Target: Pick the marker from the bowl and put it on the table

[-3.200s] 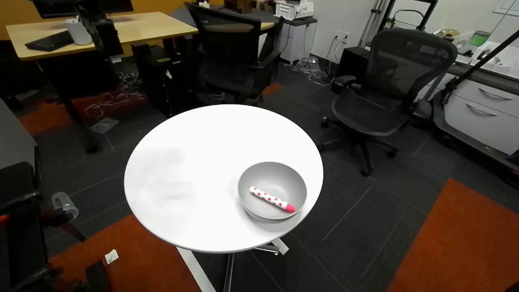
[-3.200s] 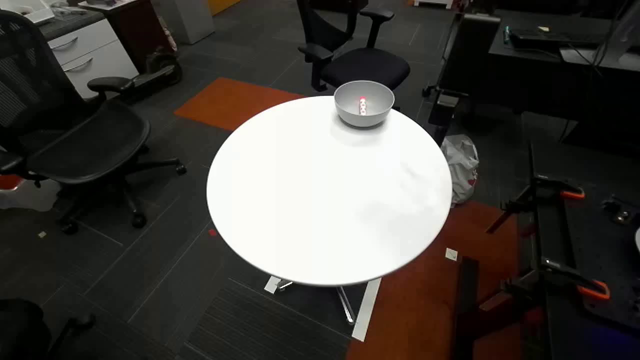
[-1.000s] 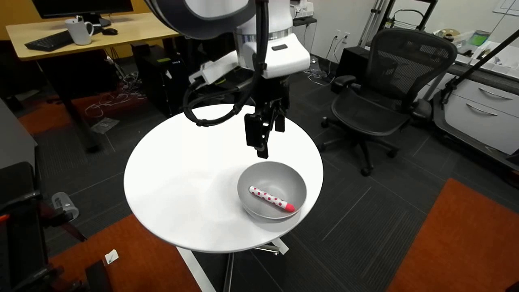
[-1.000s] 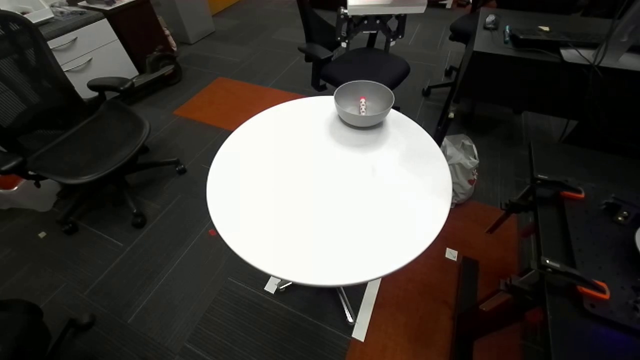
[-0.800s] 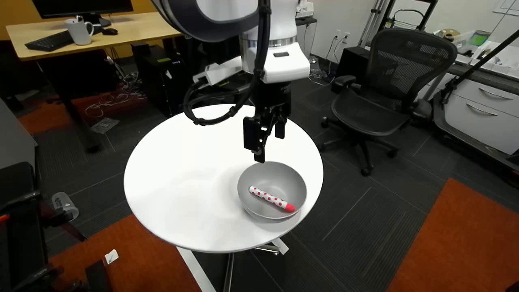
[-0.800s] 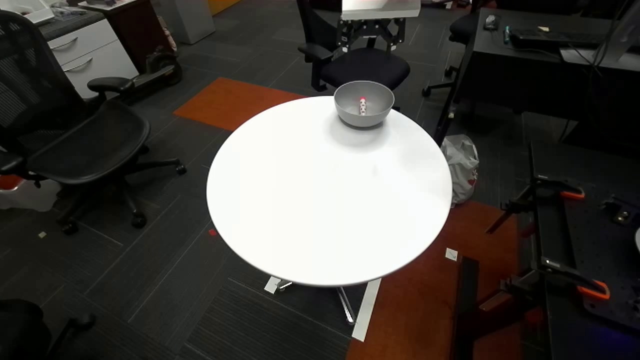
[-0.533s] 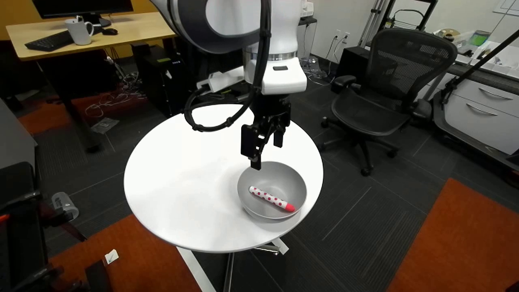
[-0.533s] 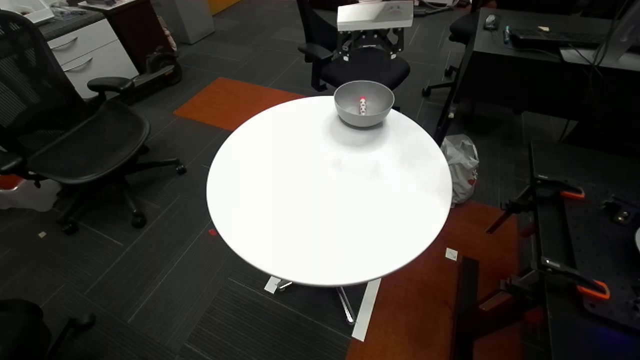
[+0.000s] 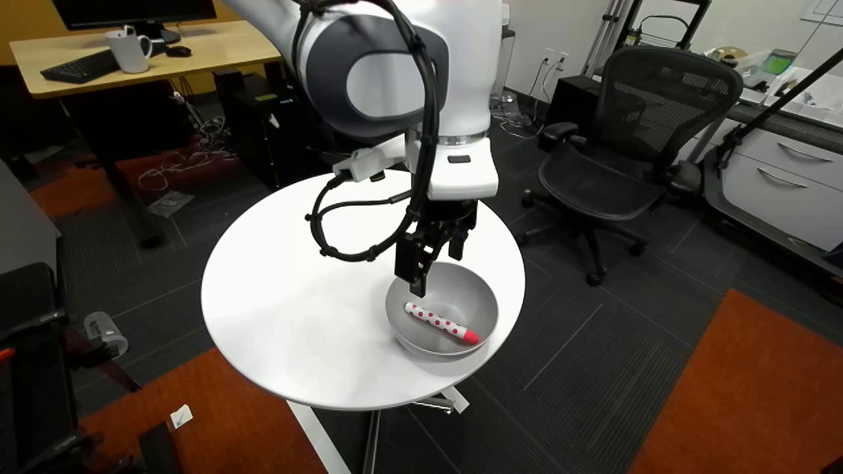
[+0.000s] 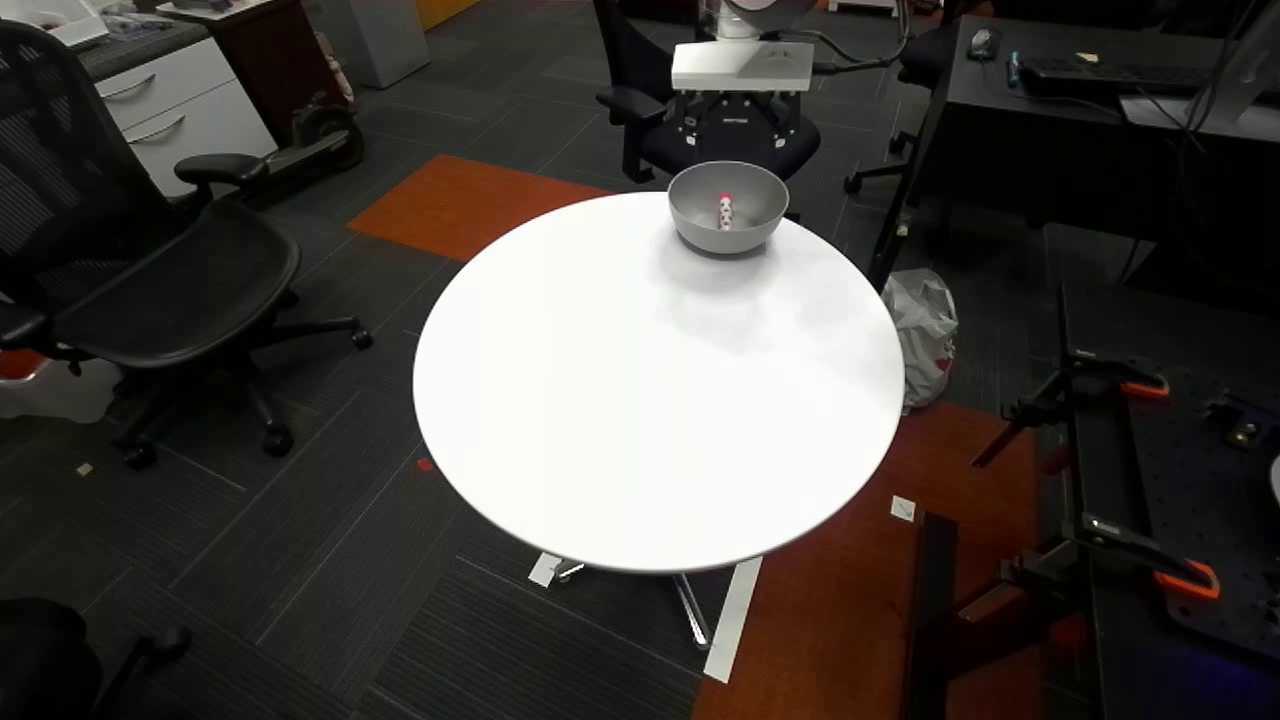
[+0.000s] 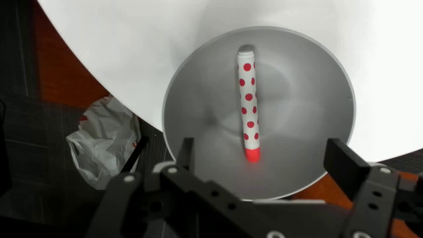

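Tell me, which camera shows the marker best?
The wrist view: the marker appears largest, its red dots and red end clear, nothing covering it. Both exterior views show it smaller, inside the bowl; in an exterior view the marker is just a tiny red-tipped stub.

The table (image 10: 620, 400) glares in both exterior views, its white top washed out almost to pure white in places, while the carpet (image 10: 330, 600) around it is dim; the space under the wooden desk (image 9: 230, 47) sinks into near-black; a soft-edged shadow lies just beside the bowl (image 10: 727, 242), whose inside carries a pale sheen in the wrist view; there the marker (image 11: 249, 102) is crisp, its red tip glowing; the gripper (image 11: 262, 153) looks dark and slightly blurred.
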Motion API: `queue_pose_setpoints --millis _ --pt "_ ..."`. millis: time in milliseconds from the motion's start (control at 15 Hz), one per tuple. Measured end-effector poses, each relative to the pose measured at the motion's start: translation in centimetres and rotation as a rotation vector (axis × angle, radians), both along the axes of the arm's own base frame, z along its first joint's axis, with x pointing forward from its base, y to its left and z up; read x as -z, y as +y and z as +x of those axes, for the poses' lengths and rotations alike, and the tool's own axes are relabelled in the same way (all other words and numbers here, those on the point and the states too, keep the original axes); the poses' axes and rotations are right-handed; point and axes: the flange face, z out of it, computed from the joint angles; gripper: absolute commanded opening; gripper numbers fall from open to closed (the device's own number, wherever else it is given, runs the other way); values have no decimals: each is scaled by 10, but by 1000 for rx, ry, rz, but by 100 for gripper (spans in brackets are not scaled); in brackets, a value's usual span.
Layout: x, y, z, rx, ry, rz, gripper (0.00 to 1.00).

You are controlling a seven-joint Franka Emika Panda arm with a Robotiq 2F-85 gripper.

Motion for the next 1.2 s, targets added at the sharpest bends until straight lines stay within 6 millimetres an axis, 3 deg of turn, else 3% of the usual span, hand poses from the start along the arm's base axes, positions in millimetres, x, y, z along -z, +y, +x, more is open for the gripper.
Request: queue_pose_setpoints --millis 400,1200 --pt "22 -20 4 -7 -74 -13 100" --pt "81 -18 1 -31 -54 -16 100"
